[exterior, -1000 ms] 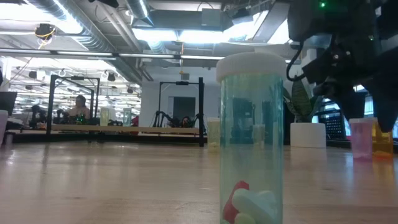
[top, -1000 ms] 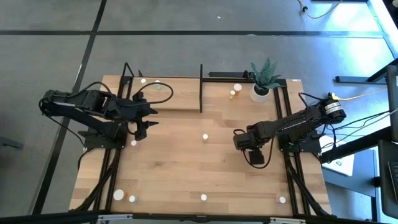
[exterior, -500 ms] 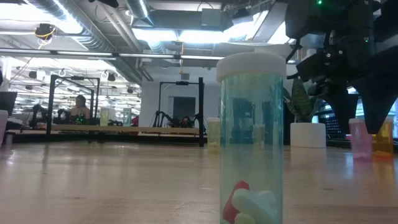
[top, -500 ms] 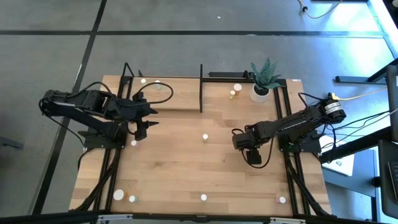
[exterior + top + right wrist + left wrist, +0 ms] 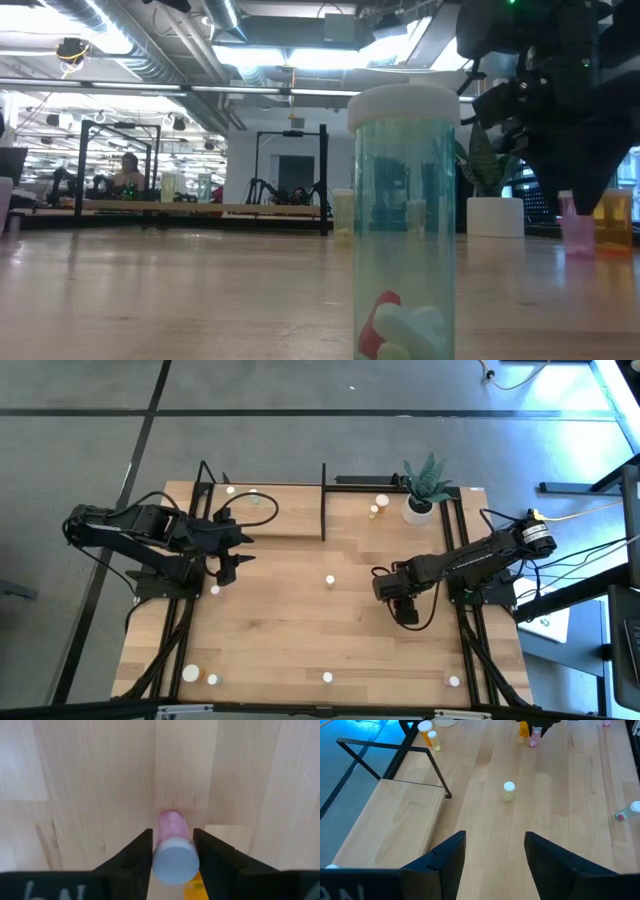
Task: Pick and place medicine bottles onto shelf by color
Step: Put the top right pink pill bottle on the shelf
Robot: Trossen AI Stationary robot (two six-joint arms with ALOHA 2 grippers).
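Fingers of the right gripper point(image 5: 172, 851) sit on both flanks of a pink medicine bottle point(image 5: 172, 840), and we see them touching its white cap, clamped on it at the table's right side. We spot an orange bottle point(image 5: 612, 218) just beside it. Over on our left, the left gripper point(image 5: 495, 852) hangs spread apart, grasping nothing, near the shelf point(image 5: 390, 825), with a pale bottle point(image 5: 508, 791) standing ahead.
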